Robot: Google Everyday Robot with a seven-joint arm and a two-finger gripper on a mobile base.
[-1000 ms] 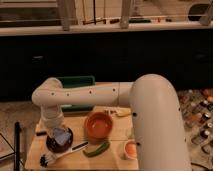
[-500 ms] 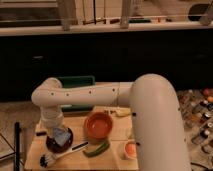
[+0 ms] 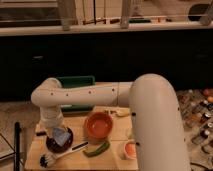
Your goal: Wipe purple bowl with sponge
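The purple bowl (image 3: pixel 58 142) sits on the left part of the wooden table (image 3: pixel 115 129). The light blue-grey sponge (image 3: pixel 60 135) is at my gripper, above the bowl. My gripper (image 3: pixel 56 127) comes down from above onto the sponge, at the end of the white arm (image 3: pixel 90 95) that reaches in from the right. The arm's wrist covers the top of the sponge and the bowl's far rim.
A larger orange bowl (image 3: pixel 99 125) stands right of the purple bowl. A white-handled brush (image 3: pixel 60 155) and a green pepper (image 3: pixel 97 148) lie in front. A small white cup (image 3: pixel 130 148) stands near the front right. A green bin (image 3: pixel 75 85) is behind the arm.
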